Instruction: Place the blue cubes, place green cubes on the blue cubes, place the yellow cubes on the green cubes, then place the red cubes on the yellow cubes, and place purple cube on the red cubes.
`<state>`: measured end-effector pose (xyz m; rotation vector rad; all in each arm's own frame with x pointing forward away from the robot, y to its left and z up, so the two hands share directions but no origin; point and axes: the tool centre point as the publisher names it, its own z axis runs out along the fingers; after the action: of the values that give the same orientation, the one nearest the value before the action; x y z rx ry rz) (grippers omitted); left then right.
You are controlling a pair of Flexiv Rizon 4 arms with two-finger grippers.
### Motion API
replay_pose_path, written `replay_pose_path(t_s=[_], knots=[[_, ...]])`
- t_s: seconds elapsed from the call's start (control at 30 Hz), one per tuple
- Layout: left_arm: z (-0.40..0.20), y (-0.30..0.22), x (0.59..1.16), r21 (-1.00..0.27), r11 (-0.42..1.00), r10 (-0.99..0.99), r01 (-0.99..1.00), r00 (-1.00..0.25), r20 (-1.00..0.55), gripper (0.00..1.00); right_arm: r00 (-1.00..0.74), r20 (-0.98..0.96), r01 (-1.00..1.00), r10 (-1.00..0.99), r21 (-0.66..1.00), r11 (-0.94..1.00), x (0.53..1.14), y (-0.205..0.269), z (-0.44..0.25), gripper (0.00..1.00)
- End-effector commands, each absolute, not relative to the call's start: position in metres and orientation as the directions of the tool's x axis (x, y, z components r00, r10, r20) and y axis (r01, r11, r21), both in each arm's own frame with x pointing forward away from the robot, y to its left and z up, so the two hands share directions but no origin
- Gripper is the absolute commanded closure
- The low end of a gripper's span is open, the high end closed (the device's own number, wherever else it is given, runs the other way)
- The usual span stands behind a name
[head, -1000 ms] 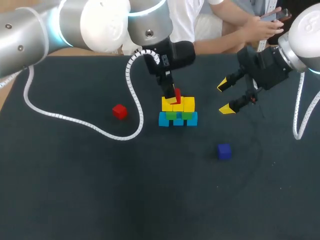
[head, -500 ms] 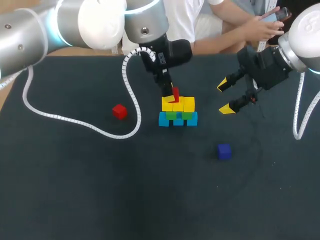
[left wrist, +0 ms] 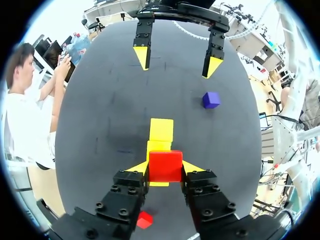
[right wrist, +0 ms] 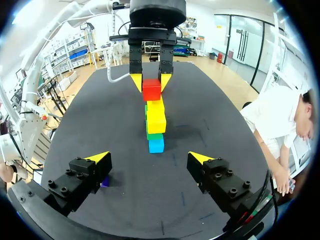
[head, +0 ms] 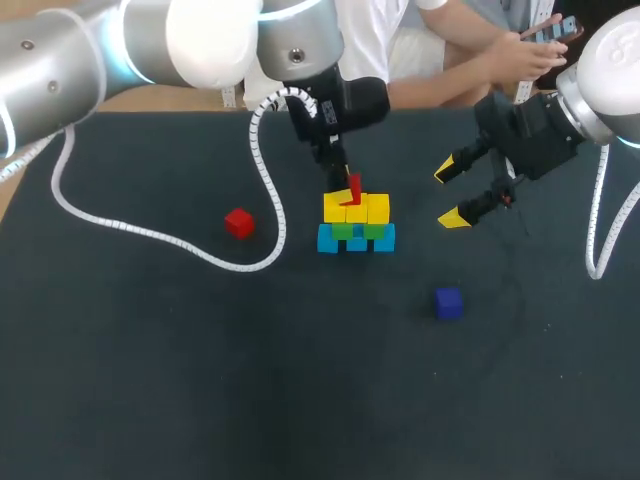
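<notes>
My left claw [left wrist: 165, 167] is clenched on a small red cube [left wrist: 165, 165], holding it right over the row of yellow cubes [head: 376, 208]; I cannot tell whether they touch. The yellow ones sit on green cubes [head: 344, 231], and those on light blue cubes [head: 328, 240]. My right claw [head: 450, 196] hangs released beside the stack. A second red cube [head: 238, 222] and a purple cube [head: 448, 302] lie well apart on the dark counter [head: 150, 350].

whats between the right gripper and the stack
Nothing but bare table. The right wrist view shows the whole stretch from the right gripper to the stack, with no cube in it.
</notes>
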<state>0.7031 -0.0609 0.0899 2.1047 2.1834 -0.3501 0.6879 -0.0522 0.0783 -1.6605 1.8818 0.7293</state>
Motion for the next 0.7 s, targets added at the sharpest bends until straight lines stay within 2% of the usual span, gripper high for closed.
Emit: replay_pose_path(t_s=[0.03,0.7], knots=[[0.0906,-0.0604,0.7044,-0.105,0.027,0.975,0.994,-0.05,-0.216,1.0,-0.111,-0.694,-0.993,-0.711,0.053,0.103,0.6874,-0.0524,0.0782,0.0],[0.0864,-0.0621,0.707,-0.1,0.03,0.977,0.994,-0.051,-0.208,1.0,-0.111,-0.694,-0.993,-0.711,0.053,0.103,0.6874,-0.0524,0.0782,0.0]])
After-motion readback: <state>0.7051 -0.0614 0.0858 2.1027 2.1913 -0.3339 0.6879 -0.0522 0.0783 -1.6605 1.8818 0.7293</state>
